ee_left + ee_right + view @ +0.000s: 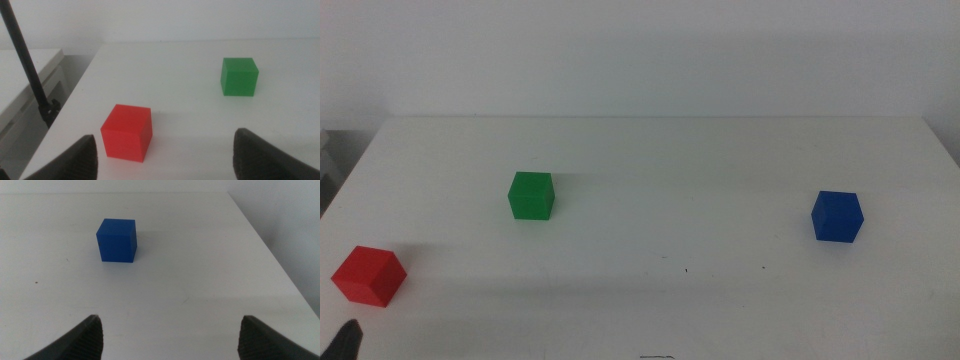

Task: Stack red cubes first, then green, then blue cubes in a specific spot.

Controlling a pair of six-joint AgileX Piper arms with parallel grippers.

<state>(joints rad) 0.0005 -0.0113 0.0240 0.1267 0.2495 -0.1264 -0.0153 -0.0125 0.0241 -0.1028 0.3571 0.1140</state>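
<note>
A small matte bright-red cube (368,275) sits at the lower left of the middle view, close to the white table's (720,150) left edge. A matching green cube (531,195) lies upper left of centre, a dark-blue cube (837,216) far right. All are unstacked and well apart, leaving open room between. The left gripper (165,155) and right gripper (172,335) wait wide open, empty.

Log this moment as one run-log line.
stage: nothing stacked | red cube, green cube, blue cube: apart on table | left pincer: open, near red | right pincer: open, facing blue
</note>
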